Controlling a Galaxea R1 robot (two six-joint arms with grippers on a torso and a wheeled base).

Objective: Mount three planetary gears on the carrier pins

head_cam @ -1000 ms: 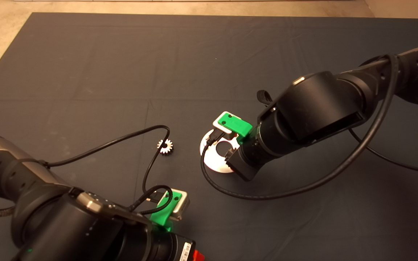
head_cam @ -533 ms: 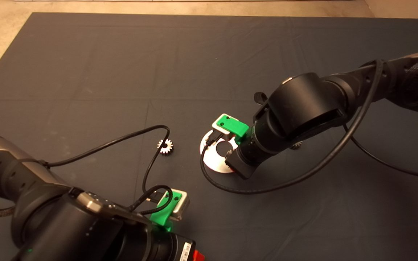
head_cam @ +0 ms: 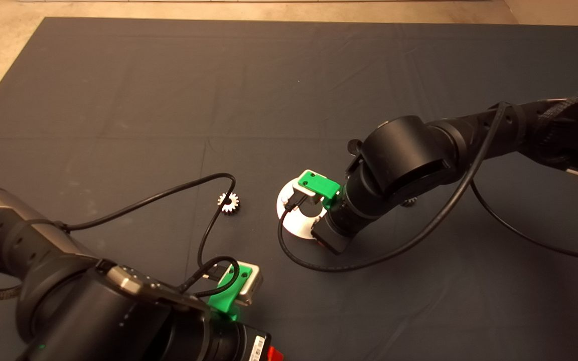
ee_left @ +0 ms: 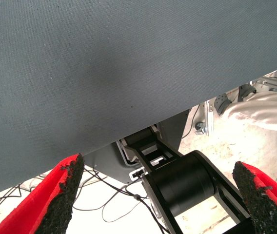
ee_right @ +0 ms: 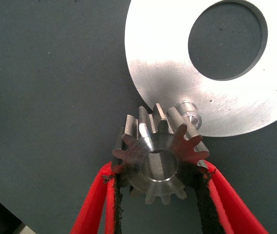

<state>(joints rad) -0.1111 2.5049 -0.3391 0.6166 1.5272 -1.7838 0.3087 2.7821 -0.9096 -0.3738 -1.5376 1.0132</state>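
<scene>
My right gripper is shut on a steel planetary gear, its black pads pressing the teeth on both sides. The gear hangs over the rim of the shiny carrier disc, right beside one short carrier pin; its bore is not over the pin. From above, the right wrist covers part of the disc. A second gear lies flat on the mat to the disc's left. A third gear peeks out behind the right arm. The other pins are hidden.
My left gripper stays parked at the mat's near left edge with its fingers wide apart; its black cable loops across the mat close to the loose gear. A person's leg shows beyond the mat's edge.
The right arm has lowered and slid toward the disc's near rim, covering more of it. The gear to the right of the disc came into sight. The left arm stayed still.
</scene>
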